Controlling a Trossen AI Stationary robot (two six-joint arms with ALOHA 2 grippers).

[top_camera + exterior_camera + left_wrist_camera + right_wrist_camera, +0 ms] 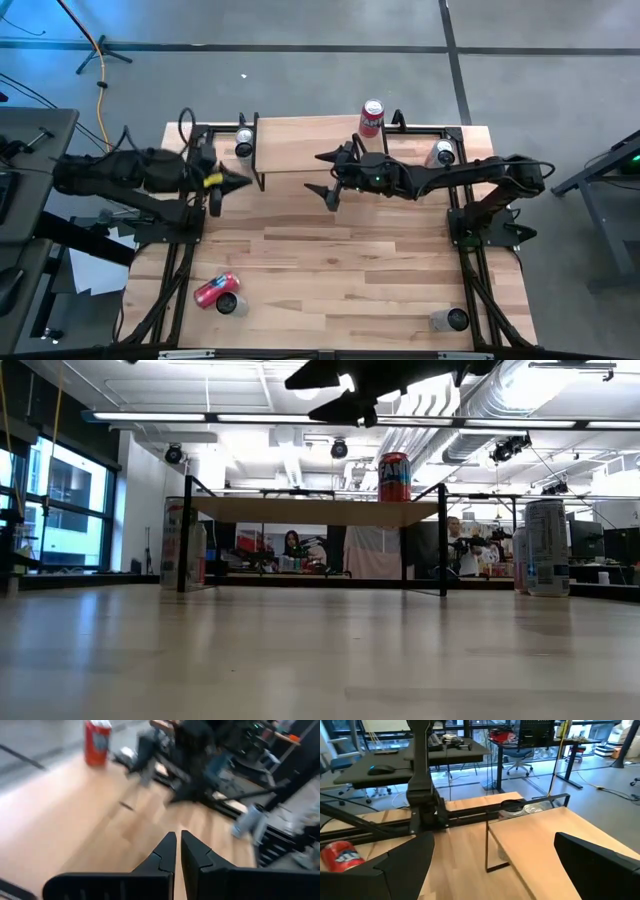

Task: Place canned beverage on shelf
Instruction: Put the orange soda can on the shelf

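Near counter edge: a red can lies on its side beside an upright silver can at the front-left corner; another silver can stands at the front-right.
Counter: light wood planks, black arm frames along both sides.
Shelf: stands at the far edge of the counter, light plank top on thin black wire legs.
Canned beverage: red can, upright on the shelf top near its far right corner, touched by neither gripper.
Right gripper: above the shelf's front right part, just beside the canned beverage; jaws spread wide, grasping nothing.
Left gripper: at the shelf's left end, near its front leg; jaws clenched together, empty.
Other cans: silver cans stand at the far-left and far-right of the shelf.
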